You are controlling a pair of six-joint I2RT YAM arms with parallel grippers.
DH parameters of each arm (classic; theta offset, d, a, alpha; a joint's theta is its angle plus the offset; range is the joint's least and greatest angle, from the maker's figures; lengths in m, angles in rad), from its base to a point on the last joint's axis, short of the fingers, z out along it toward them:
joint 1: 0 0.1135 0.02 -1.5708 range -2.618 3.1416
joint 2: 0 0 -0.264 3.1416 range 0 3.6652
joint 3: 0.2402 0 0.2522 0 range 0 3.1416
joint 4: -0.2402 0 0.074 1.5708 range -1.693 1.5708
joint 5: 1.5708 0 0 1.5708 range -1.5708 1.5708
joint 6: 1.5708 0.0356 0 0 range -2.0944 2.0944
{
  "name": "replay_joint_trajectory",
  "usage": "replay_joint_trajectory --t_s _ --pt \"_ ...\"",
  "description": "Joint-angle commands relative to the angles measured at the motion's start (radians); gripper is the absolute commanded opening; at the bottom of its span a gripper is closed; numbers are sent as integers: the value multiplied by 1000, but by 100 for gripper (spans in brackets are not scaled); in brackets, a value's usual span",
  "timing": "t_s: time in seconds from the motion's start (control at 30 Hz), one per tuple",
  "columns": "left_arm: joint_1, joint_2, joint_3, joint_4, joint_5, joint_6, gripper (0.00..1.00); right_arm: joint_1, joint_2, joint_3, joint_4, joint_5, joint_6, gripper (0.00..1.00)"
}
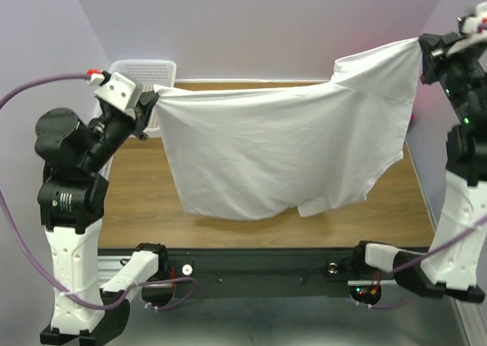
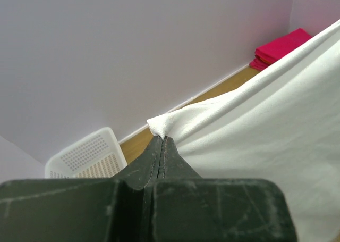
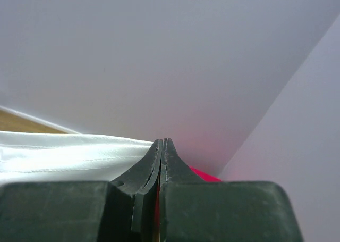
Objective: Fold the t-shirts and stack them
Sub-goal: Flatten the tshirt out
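Shirt point(image 1: 281, 144), white, hangs stretched above table point(image 1: 137, 201); left gripper point(image 1: 155, 96) pinches one top corner, right gripper point(image 1: 421, 46) the other, fingers point(image 2: 150, 165) clamped tight on cloth.

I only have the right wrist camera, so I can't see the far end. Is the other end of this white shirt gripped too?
Observer: Yes, the left gripper is shut on the white t-shirt's opposite corner.
Operator: Is it spread out?
Observer: The top view shows it hanging as a wide sheet between both arms, over the wooden table.
Operator: What's the red sliver behind the right gripper?
Observer: Likely the folded red t-shirts, which the left wrist view shows stacked by the back wall.
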Motion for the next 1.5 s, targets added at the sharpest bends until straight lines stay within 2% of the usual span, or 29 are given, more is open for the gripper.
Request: replay_joint_trajectory --t_s 0.0,0.1,0.2,0.4,0.47,0.5,0.63,0.77,1.07,1.17,1.27,1.47 --pt "3 150 28 -60 -93 -53 0 -6 151 29 48 -3 -20 1" --pt "3 190 27 -7 -83 -88 0 -6 251 76 73 -64 -5 1" --pt "3 242 42 119 -75 -114 0 -7 343 211 79 -81 53 1" --pt "3 368 163 181 -91 -133 0 -4 409 277 112 -78 75 1" --pt "3 366 165 210 -77 -127 0 -6 394 258 122 -75 75 1" --pt "3 347 145 218 -78 -116 0 -6 325 203 137 -66 75 1" --pt "3 288 85 233 -69 -108 0 -6 241 132 155 -54 89 1" --pt "3 161 -34 248 -22 -93 0 -7 115 29 165 -40 100 0" --pt "3 -100 -168 212 6 -107 0 -6 -200 -118 165 12 43 1" --pt "3 -160 -139 154 -11 -114 0 -6 -251 -102 165 32 23 1" --pt "3 -158 -49 106 -35 -122 0 -7 -232 -26 163 35 24 1" --pt "3 -39 110 -28 -47 -101 0 -6 -94 63 157 -32 12 1"
